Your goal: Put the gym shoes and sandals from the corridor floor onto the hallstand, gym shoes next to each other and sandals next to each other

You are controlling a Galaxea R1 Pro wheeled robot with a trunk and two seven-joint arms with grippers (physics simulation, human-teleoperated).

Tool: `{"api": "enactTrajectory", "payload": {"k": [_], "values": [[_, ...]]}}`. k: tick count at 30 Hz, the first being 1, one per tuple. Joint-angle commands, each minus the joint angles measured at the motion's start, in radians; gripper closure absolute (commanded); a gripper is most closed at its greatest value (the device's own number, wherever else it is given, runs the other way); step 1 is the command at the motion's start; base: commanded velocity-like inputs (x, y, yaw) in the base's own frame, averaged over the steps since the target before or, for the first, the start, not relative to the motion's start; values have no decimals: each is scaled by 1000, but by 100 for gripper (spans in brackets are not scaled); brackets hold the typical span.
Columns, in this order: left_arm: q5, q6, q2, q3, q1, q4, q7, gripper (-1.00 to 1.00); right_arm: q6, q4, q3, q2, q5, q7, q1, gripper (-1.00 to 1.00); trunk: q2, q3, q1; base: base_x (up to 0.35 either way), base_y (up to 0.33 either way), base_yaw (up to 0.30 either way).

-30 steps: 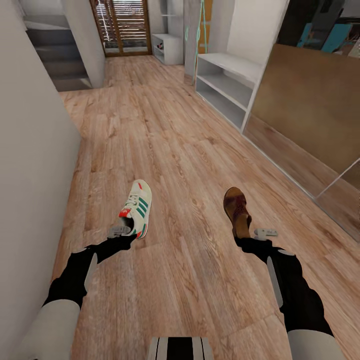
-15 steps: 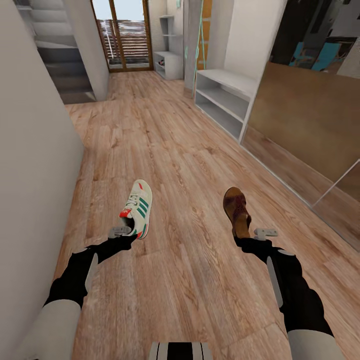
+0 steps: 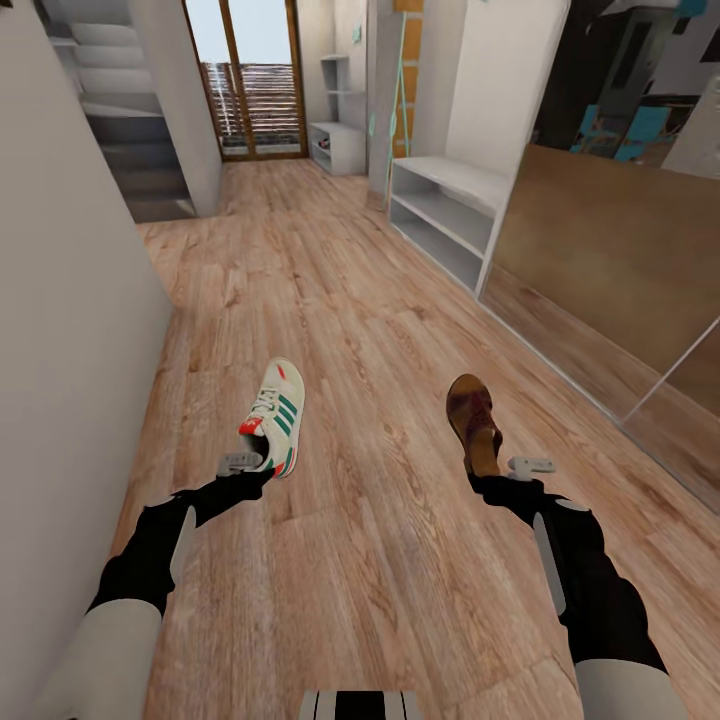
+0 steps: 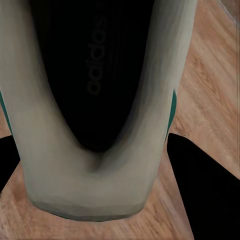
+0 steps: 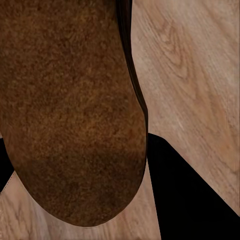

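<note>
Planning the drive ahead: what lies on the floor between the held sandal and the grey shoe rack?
Head view: only bare wood floor lies between the sandal and the shoe rack.

1. Both arms wear matte black casing from the forearm down to the wrist, with light grey oval panels set into the upper forearm.
2. Behind those, the upper arm sections are pale grey-white, rounded cylinders.
3. Just behind the left end effector (image 3: 243, 462) sits a small light grey bracket; the right end effector (image 3: 500, 468) has a matching one.
4. The fingers (image 4: 205, 195) are plain black wedges.
5. Between the arms, the trunk top is striped white and black.
</note>
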Motion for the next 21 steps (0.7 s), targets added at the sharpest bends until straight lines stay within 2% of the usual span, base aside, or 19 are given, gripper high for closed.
{"api": "enactTrajectory", "payload": {"k": [1, 21], "values": [[-10, 5, -1, 4, -1, -1, -9, 100, 4, -1, -3, 1, 8, 8, -1, 100, 0, 5, -1, 0, 0, 0], [-9, 5, -6, 4, -1, 0, -9, 100, 4, -1, -3, 1, 9, 8, -1, 100, 5, 115, -10, 0, 0, 0]]}}
